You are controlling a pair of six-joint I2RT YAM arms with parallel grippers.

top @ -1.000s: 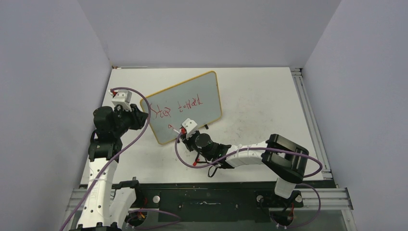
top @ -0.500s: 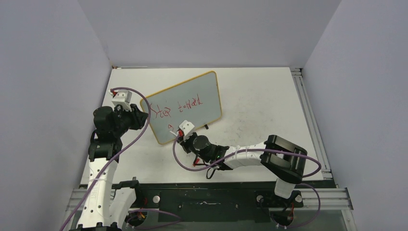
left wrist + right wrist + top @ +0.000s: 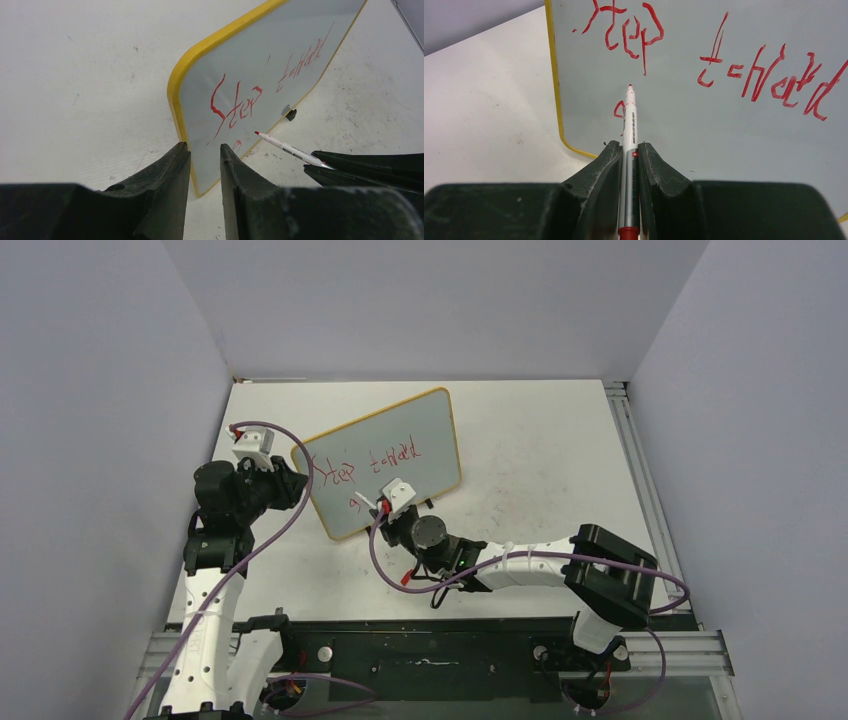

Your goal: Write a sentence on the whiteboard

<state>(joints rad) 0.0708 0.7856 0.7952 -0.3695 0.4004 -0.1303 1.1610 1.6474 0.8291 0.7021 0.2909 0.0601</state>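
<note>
The whiteboard [image 3: 430, 425] with its yellow frame stands tilted on the table, left of centre. The sentence [image 3: 372, 465] reads "Step toward" in red on one line, with a small red mark [image 3: 618, 108] below "Step". My left gripper [image 3: 297, 483] is empty near the board's left edge; in the left wrist view its fingers [image 3: 175, 165] straddle the yellow frame [image 3: 176, 95]. My right gripper [image 3: 384, 512] is shut on a white red-tipped marker [image 3: 629, 127]. The marker's tip is at the board just right of the small mark. The marker also shows in the left wrist view [image 3: 287, 147].
One black foot [image 3: 291, 114] of the board rests on the white table [image 3: 540, 450]. Grey walls close the left, back and right. A metal rail [image 3: 640, 470] runs along the table's right edge and another [image 3: 450, 650] along the front by the arm bases.
My right gripper with the marker has risen a little. The left arm and the board have not moved.
</note>
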